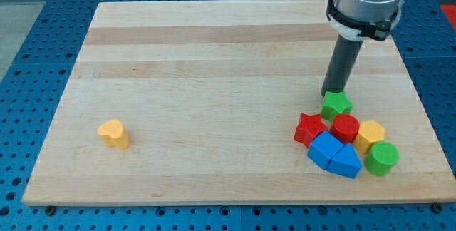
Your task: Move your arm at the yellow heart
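Camera view: the yellow heart (113, 133) sits alone near the view's left side of the wooden worktop (214, 60), low down. The rod's tip (332, 93) is far away on the view's right. It rests just above the green star (336, 105), touching it or very close. There is no claw on this arm, only the dark rod, so nothing is held. Below the star is a tight bunch of blocks: a red star (310, 128), a red round block (345, 128), a yellow six-sided block (370, 135), a green round block (382, 159) and two blue blocks (335, 155).
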